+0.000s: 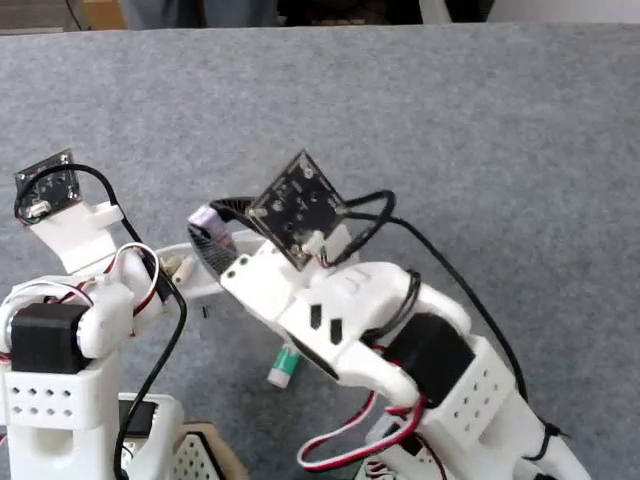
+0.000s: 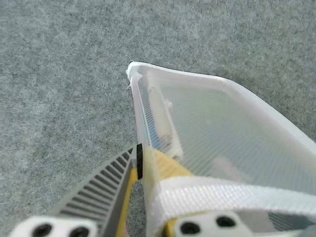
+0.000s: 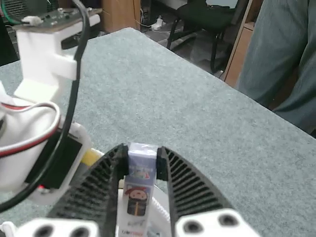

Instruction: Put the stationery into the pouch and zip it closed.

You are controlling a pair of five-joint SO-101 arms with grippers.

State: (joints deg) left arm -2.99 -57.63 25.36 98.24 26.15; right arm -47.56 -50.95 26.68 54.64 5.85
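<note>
My left gripper (image 2: 140, 161) is shut on the rim of a translucent white mesh pouch (image 2: 222, 123), holding its mouth up off the grey table. A pale long item (image 2: 160, 118) lies inside against the pouch wall. My right gripper (image 3: 142, 154) is shut on a small stationery block (image 3: 139, 180) with a lavender top and a cartoon label. In the high view that block (image 1: 205, 217) sits in the right gripper (image 1: 213, 235), just beside the left arm's wrist. A white tube with a green cap (image 1: 284, 365) lies on the table under the right arm.
The left arm's camera mount (image 3: 47, 54) stands close to the right gripper. Grey carpet-like table surface (image 1: 450, 130) stretches open to the far side and right. The table's far edge (image 3: 207, 74) borders a chair and furniture. A brown board corner (image 1: 212, 447) sits near the left arm's base.
</note>
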